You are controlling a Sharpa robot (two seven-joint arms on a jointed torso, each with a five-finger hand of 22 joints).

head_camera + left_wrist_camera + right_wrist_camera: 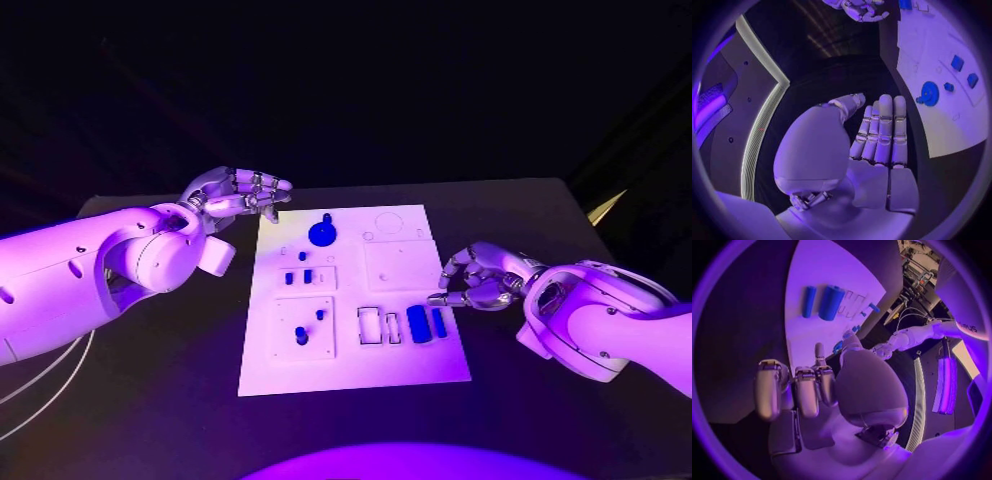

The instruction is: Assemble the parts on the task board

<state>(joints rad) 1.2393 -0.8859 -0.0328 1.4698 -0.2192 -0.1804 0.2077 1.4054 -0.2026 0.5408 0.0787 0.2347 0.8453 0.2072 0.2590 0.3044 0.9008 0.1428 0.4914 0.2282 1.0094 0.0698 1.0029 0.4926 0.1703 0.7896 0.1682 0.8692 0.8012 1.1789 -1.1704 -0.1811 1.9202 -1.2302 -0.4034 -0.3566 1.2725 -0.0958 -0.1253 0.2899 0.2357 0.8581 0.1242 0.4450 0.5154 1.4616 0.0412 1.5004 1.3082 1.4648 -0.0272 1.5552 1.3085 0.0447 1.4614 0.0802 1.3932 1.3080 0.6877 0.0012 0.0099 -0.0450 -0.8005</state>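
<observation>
White and flat, the task board point(353, 372) fills the middle of the black table point(173, 420), its near edge at six o'clock. At three o'clock the right hand point(483, 280) hovers by the board's edge, fingers apart, grasping nothing. At eleven o'clock the left hand point(238, 192) hangs beyond the board's far corner, likewise released. Two blue bars point(420, 323) lie beside the right hand; a round blue part point(323, 233) sits at twelve; small blue pieces point(302, 334) stand at eight.
</observation>
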